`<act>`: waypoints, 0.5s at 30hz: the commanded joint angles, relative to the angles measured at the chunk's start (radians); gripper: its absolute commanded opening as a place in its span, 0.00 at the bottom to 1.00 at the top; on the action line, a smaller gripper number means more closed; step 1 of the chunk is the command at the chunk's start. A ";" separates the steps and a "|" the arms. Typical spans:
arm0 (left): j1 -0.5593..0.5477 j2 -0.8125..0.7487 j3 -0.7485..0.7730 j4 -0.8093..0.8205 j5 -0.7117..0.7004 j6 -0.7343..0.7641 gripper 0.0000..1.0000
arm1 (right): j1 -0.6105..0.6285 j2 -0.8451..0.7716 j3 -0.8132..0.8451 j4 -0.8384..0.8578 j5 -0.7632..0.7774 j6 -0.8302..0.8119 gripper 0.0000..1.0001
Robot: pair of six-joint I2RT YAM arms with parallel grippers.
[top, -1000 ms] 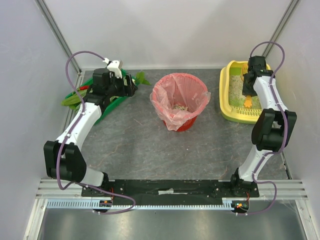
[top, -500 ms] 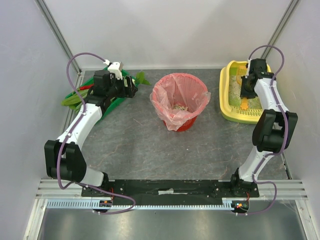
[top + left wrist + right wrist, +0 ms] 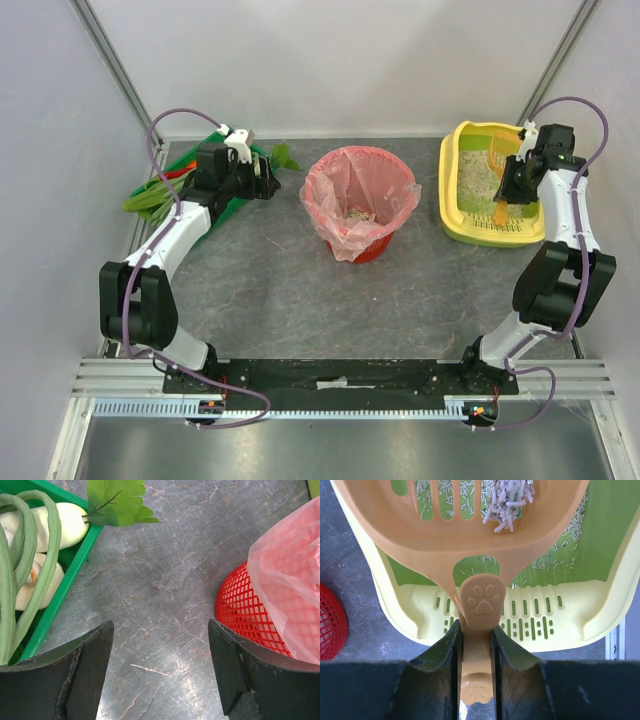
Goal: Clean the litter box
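Top external view: the litter box (image 3: 452,218) sits at the far right corner of the desk (image 3: 290,290), well apart from the central red basket (image 3: 372,247). Over the box's slotted end, the right gripper (image 3: 476,632) is clenched on the handle of an orange slotted scoop (image 3: 415,535) carrying a clump of pale litter (image 3: 507,500). Between green tray (image 3: 65,587) and basket, the left gripper (image 3: 160,645) hangs released, jaws wide.
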 commanded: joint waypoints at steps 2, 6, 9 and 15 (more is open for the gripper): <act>0.007 0.002 0.023 0.039 0.028 0.052 0.83 | 0.003 -0.014 0.039 -0.028 -0.008 0.012 0.00; 0.011 0.000 0.020 0.036 0.022 0.056 0.83 | 0.051 -0.012 0.015 -0.037 0.008 0.006 0.00; 0.013 0.005 0.026 0.036 0.025 0.053 0.83 | 0.052 -0.007 0.006 0.002 0.015 0.038 0.00; 0.013 0.009 0.028 0.042 0.032 0.037 0.83 | 0.115 0.111 0.119 -0.105 0.118 -0.025 0.00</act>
